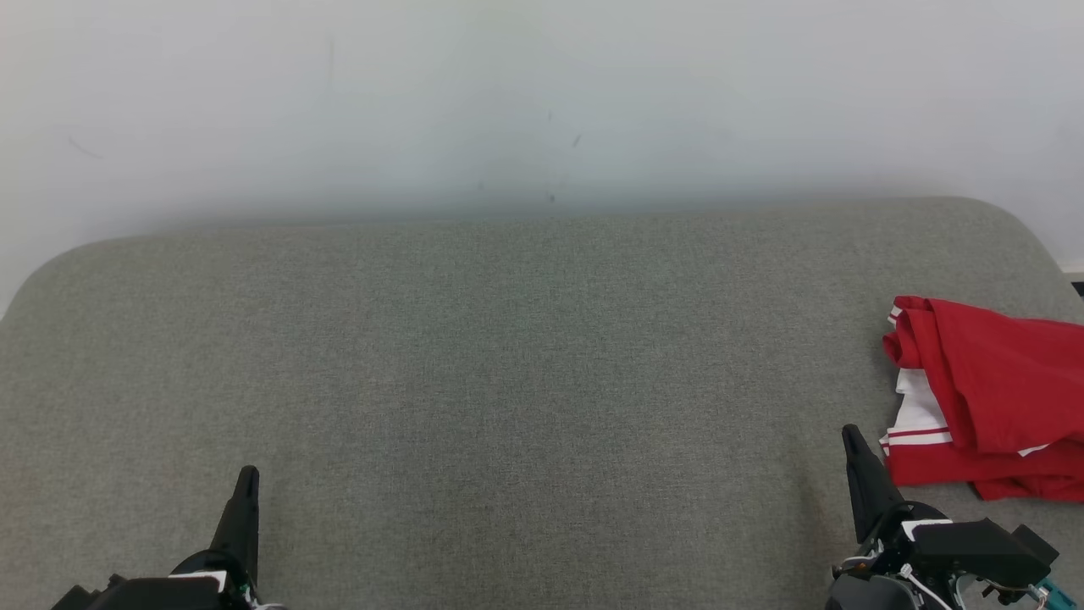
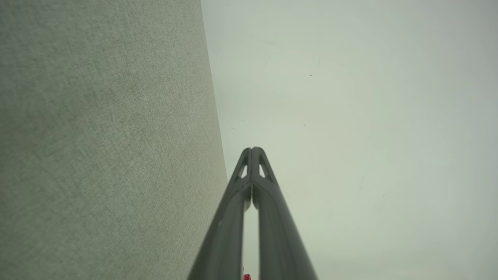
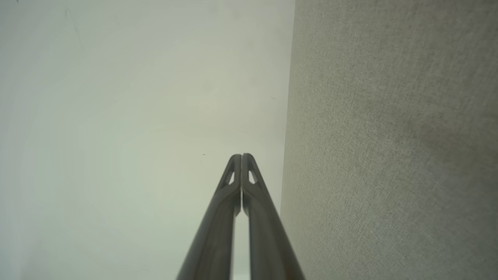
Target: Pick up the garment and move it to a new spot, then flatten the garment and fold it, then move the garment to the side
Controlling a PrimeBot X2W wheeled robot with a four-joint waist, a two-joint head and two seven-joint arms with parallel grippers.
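Note:
A red garment (image 1: pixel 991 398) with white stripes lies loosely folded at the far right of the grey fabric surface (image 1: pixel 508 356), running past the head view's right edge. My right gripper (image 1: pixel 849 436) stands at the lower right, just left of the garment's near corner, shut and empty. My left gripper (image 1: pixel 247 474) is at the lower left, far from the garment, also shut on nothing. In the left wrist view the left gripper (image 2: pixel 253 149) has its tips pressed together, and in the right wrist view the right gripper (image 3: pixel 241 156) looks the same.
The grey fabric surface has rounded far corners and ends at a pale wall (image 1: pixel 542 102). Both wrist views look along the surface's edge (image 2: pixel 218 128) toward that wall (image 3: pixel 136 97).

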